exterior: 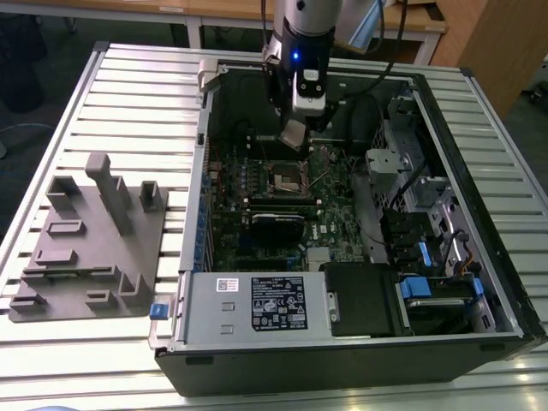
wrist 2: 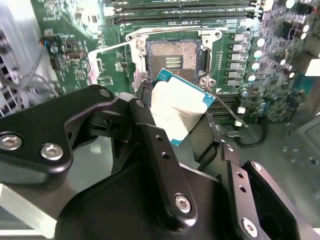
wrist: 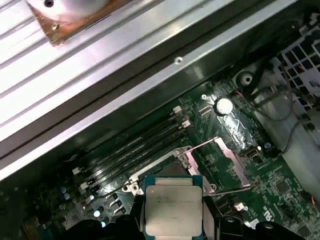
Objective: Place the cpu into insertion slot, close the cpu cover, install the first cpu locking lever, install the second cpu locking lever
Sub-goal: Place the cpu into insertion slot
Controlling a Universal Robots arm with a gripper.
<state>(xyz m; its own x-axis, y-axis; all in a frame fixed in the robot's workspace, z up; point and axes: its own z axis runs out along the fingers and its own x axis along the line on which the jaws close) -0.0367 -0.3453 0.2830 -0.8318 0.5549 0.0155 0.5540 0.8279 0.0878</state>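
Inside the open computer case [exterior: 342, 360], over the green board [exterior: 336, 224], the gripper [exterior: 294, 135] pinches the tilted cpu [wrist 2: 177, 112] between 2 fingers [wrist 2: 141, 114], just above the uncovered insertion slot [wrist 2: 173, 55]. Beside the slot, the cpu cover [wrist: 234, 162] stands swung open, with long memory slots [wrist: 135, 145] along another side.

Open air is hanging over the insertion slot [exterior: 288, 179], with clutter crowding round it.
The gripper [exterior: 295, 137], clamping the cpu [exterior: 294, 134], is hovering above the slot, and the gap between them is lying open. The cpu cover [wrist: 231, 161] is standing swung up at one side of the slot, leaving its face bare. Long memory slots [wrist: 131, 148] are running low along another side. In the exterior view a black card [exterior: 278, 227] is lying just beside the slot, and the drive cage [exterior: 402, 175] is rising well to the exterior view's right of it.
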